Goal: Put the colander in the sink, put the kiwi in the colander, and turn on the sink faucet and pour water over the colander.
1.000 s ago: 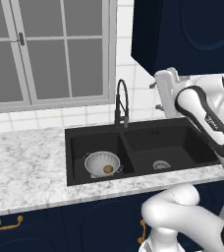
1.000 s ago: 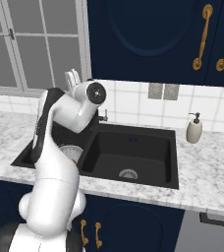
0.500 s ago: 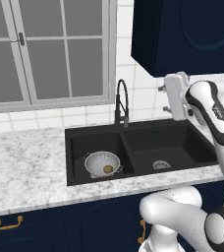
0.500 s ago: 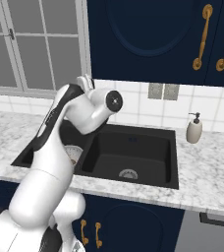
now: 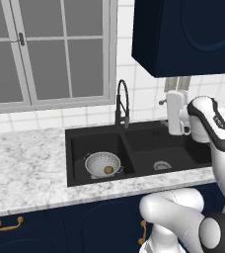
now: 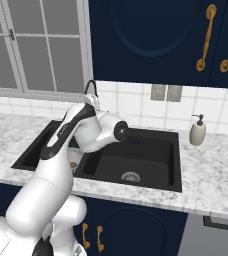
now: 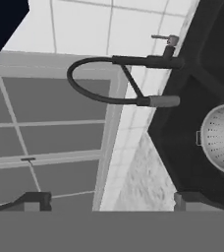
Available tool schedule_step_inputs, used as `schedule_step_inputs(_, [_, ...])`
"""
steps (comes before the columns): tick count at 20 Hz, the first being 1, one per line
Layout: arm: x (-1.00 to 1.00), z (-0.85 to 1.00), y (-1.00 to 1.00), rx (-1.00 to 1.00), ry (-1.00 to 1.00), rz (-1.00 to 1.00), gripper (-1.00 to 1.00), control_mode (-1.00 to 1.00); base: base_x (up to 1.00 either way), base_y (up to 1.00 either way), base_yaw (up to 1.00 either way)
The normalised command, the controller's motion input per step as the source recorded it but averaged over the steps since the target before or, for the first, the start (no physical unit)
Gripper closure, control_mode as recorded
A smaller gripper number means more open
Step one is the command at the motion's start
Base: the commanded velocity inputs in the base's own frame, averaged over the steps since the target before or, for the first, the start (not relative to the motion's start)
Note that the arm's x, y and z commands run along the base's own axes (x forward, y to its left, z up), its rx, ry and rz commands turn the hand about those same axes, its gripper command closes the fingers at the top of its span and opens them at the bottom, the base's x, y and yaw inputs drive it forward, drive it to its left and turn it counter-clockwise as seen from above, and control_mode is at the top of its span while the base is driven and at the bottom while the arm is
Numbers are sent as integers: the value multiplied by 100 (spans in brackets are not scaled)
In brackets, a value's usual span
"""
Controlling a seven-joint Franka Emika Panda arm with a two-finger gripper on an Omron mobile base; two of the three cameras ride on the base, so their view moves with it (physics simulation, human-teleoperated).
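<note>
Behind the arm in the right base view, the colander (image 5: 103, 164) is mostly hidden; end effector (image 7: 109, 201) spread wide.

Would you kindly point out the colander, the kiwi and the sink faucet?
colander (image 5: 98, 162), left base view, inner wall.
kiwi (image 5: 108, 170), left base view, its top.
sink faucet (image 7: 100, 98), hand view, arched spout.

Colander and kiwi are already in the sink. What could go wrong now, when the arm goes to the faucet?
The faucet spout hangs over the divider between the basins, while the colander with the kiwi sits in the left basin, so water may miss it. The open tool is raised to the right of the faucet and could knock the spout while reaching the small lever.
</note>
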Motion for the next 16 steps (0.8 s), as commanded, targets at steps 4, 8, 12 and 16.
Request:
schedule_step_inputs(4, [0,-24,-5,41,38,0,-100,-100,0,0,0])
schedule_step_inputs(8, [0,0,-2,34,50,0,-100,-100,0,0,0])
schedule_step_inputs(12, [0,0,-1,33,49,0,-100,-100,0,0,0])
schedule_step_inputs(16, [0,-12,0,29,44,0,-100,-100,0,0,0])
